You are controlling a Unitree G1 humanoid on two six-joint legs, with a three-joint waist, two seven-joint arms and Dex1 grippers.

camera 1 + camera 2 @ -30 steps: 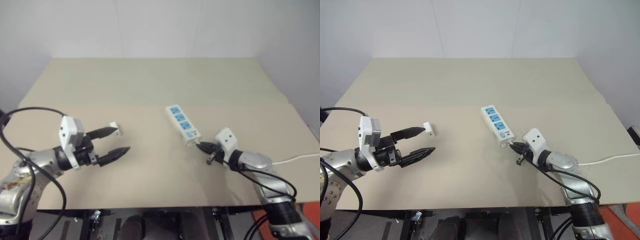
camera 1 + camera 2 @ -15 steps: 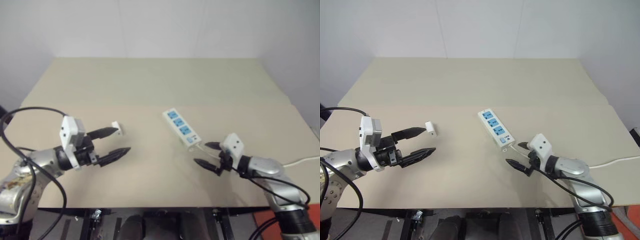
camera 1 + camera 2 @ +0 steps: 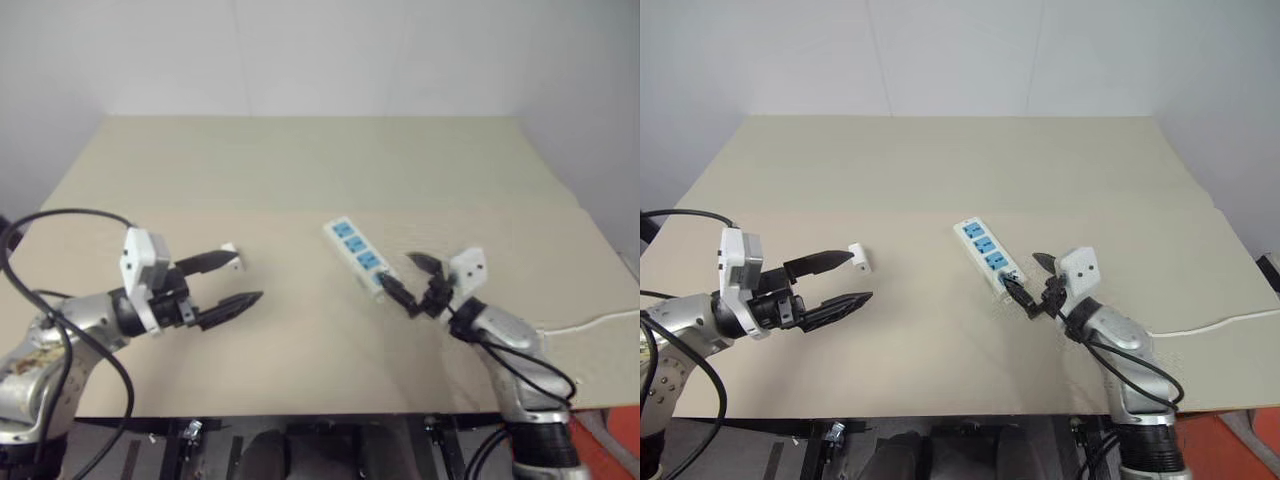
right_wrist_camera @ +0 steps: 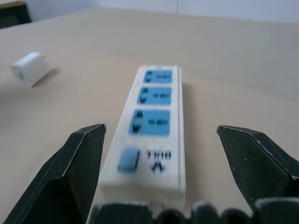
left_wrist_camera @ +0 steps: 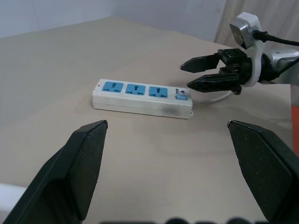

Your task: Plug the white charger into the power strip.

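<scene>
Beige table (image 3: 940,160) — power strip (image 3: 988,257), white charger (image 3: 858,257) apart — both tools (image 3: 830,281) (image 3: 1031,283) wide open, empty.

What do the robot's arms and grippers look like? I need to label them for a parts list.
Both arms are silver metal with loose black cables. Each wrist carries a white square camera box. The left gripper and right gripper each have two black, tapered, pointed fingers.

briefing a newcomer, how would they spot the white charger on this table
On the tan table, look toward the robot's left, away from the long power strip with blue sockets. The white charger lies just past the open left gripper: a tiny plain white block, no blue, no cable.
</scene>
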